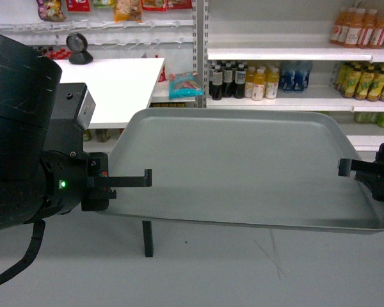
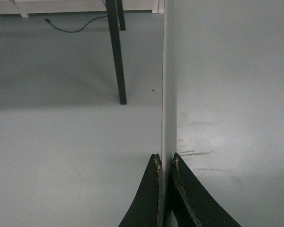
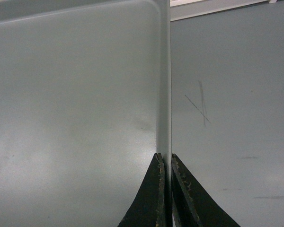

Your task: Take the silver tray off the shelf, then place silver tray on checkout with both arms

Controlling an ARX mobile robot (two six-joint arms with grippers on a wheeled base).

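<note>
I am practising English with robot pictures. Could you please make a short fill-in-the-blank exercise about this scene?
1. The silver tray is held above the ____ by two grippers.
2. The left gripper is shut on the tray's ____.
3. Behind the tray, the store shelves carry many ____.
4. On the white checkout, the black scanner stands at the ____ edge.

Missing words: floor; rim; bottles; far
</note>
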